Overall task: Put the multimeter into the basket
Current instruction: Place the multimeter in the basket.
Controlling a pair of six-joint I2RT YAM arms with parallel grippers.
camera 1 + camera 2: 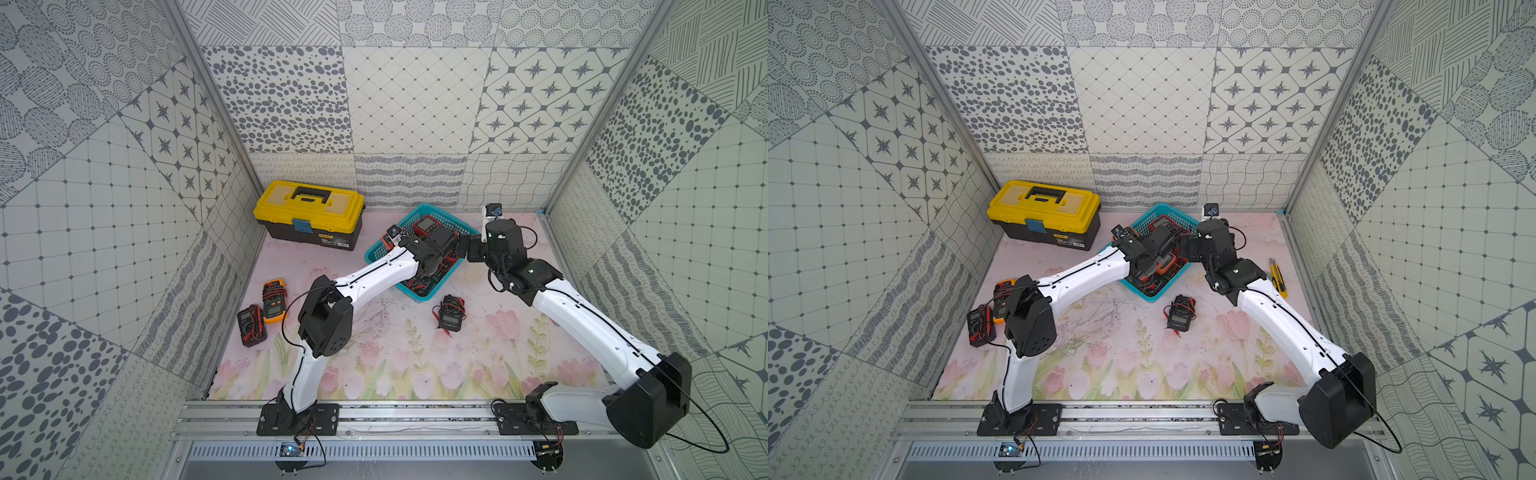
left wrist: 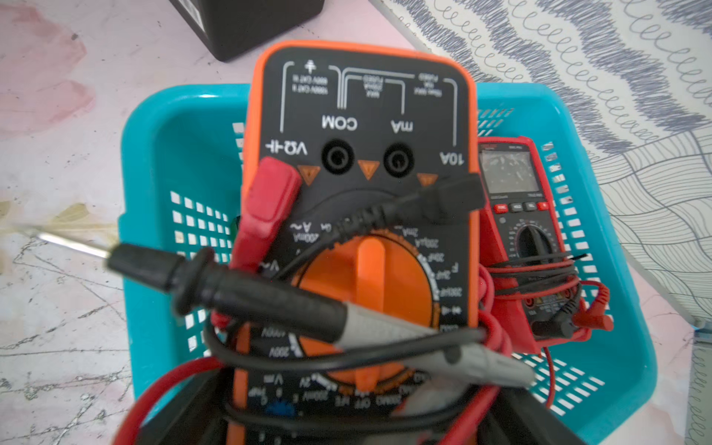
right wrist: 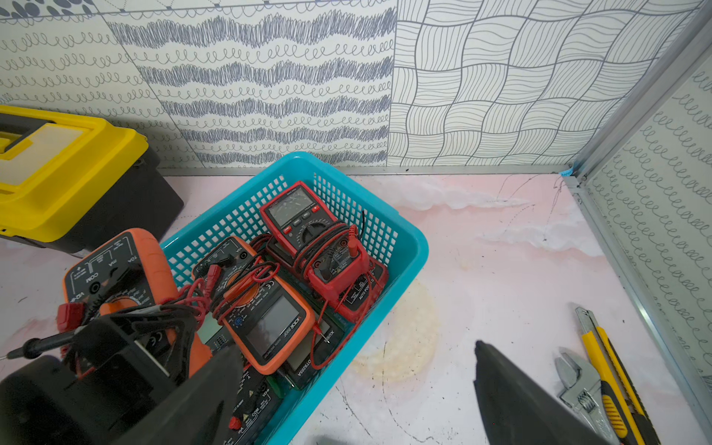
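The left pincer [image 2: 354, 404] holds the orange multimeter [image 2: 358, 154] by the end away from its sockets. Its jaws are spread wide across the case at the bottom centre of the left wrist view. The meter hangs above the basket [image 2: 162, 127], with its socket end reaching the basket's upper rim in that frame. I cannot tell how high it is above the pile.

I judge the meter should be lowered and laid flat before the jaws let go, not dropped. Its black probe [image 2: 215, 285] juts left past the rim, tip over the table, so a small shift toward frame right would help bring the leads inside.

The right pincer [image 3: 358, 346] is spread wide and empty at the bottom of the right wrist view. In both top views the two wrists are close together, so it may crowd the descent.

Inside the basket, a second orange meter [image 3: 266, 308] and a red meter [image 3: 316, 239] lie on darker ones, leaving little bare floor.

Further out:
- a black meter [image 1: 451, 318] lies below the basket in a top view;
- a yellow-orange meter [image 1: 274, 305] and a dark meter [image 1: 251, 326] sit at the left;
- a wrench [image 3: 581, 389] and a utility knife [image 3: 612, 370] are at the lower right of the right wrist view;
- the toolbox [image 1: 309, 214] stands upper left of the basket.
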